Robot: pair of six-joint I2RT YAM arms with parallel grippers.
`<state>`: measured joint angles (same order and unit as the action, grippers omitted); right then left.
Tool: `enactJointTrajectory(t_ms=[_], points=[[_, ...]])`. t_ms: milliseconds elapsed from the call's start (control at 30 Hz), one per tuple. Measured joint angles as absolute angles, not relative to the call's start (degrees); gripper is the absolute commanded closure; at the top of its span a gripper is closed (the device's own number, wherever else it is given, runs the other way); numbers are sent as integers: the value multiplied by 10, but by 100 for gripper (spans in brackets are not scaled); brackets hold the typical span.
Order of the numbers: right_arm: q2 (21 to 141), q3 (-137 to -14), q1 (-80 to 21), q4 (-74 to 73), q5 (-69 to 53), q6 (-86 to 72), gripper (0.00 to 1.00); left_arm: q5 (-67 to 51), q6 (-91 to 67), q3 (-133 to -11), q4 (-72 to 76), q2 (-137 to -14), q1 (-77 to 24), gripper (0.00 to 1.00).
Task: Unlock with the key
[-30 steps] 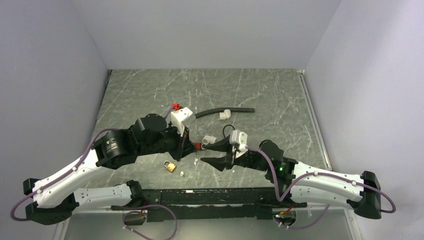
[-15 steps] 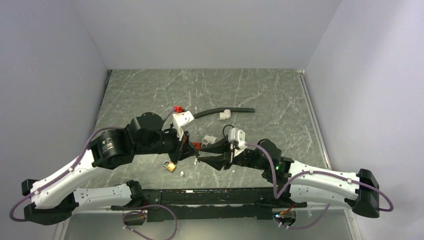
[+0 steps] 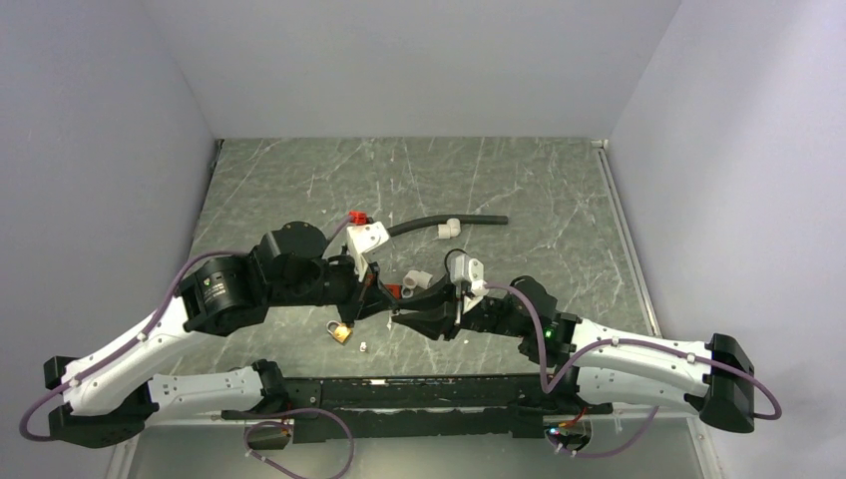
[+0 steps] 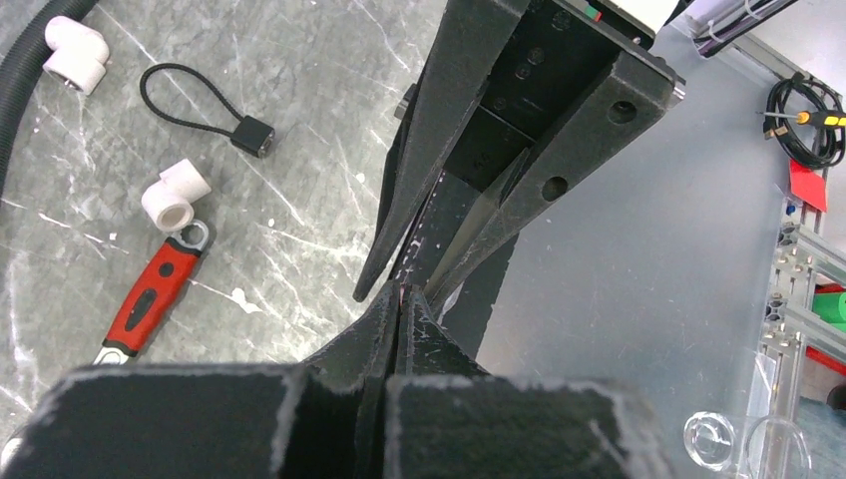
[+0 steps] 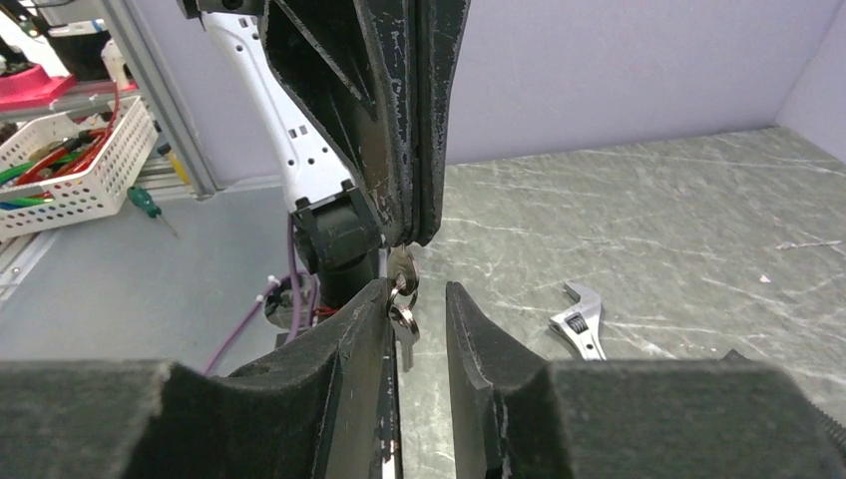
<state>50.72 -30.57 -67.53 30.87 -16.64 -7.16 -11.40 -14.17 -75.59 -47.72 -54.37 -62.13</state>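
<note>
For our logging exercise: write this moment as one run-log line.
left gripper: shut on key | right gripper: open, jaws either side of key | padlock: lying on table, apart from grippers

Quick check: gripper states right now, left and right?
Left gripper: closed, pinching the key.
Right gripper: open, its fingers on either side of the hanging key.

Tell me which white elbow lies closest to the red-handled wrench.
The elbow right by the wrench's ring end; the other elbow lies farther off, beside the black hose.
</note>
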Motion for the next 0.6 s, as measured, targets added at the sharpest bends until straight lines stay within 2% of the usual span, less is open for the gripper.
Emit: enactJointTrajectory(t_ms=[300,600], points=[[507,-306,-675,310,-181,-80,72,-118,-139,-756,-479,-544,-621,100],[507,-306,-674,314,-203,-91,66,-128,-126,-756,-478,-544,-621,100]])
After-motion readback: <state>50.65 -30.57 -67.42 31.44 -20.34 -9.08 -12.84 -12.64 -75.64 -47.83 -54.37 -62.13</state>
